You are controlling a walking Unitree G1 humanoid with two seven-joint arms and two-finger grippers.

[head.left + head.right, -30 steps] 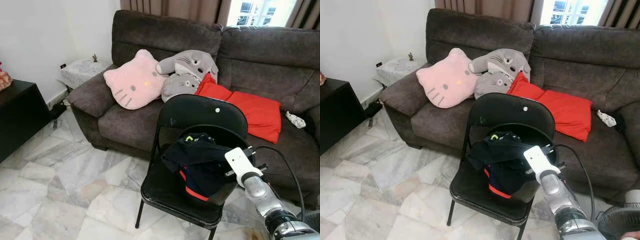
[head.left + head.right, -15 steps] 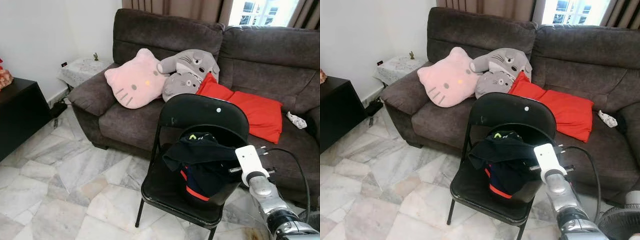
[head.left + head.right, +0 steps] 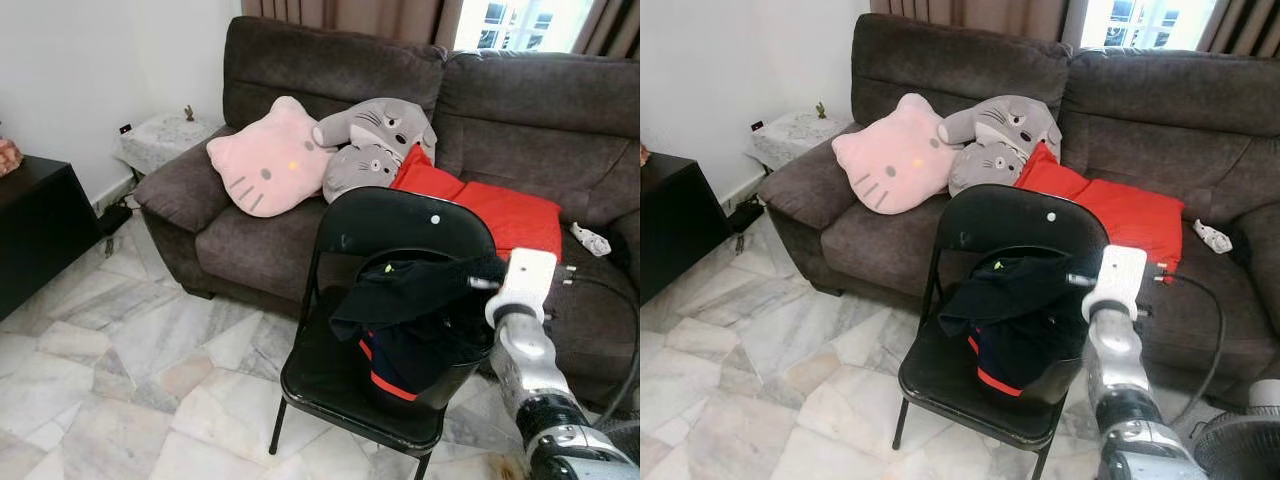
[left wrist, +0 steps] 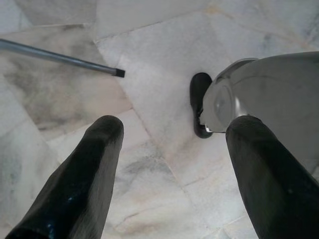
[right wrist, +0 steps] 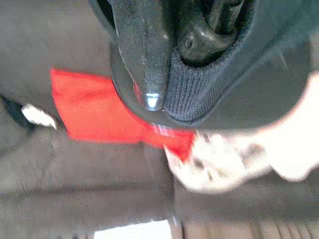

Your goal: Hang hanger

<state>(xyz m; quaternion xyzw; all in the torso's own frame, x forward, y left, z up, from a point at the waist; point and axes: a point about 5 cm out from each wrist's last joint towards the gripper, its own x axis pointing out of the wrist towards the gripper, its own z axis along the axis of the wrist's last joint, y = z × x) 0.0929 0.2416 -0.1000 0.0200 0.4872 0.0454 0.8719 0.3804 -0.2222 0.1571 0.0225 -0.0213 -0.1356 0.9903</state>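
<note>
My right gripper (image 3: 478, 283) jaws pinch the soft, floppy dark garment with red trim (image 3: 415, 325) over the black folding chair (image 3: 345, 385); hanger hidden, so hold by the ribbed cuff; left jaws spread, idle.

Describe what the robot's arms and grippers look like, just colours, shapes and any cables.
The right arm is a silver metal tube with a dark ribbed joint lower down, capped by a white boxy wrist block. A black cable loops off it. The left gripper has two long, rounded, glossy black fingers.
</note>
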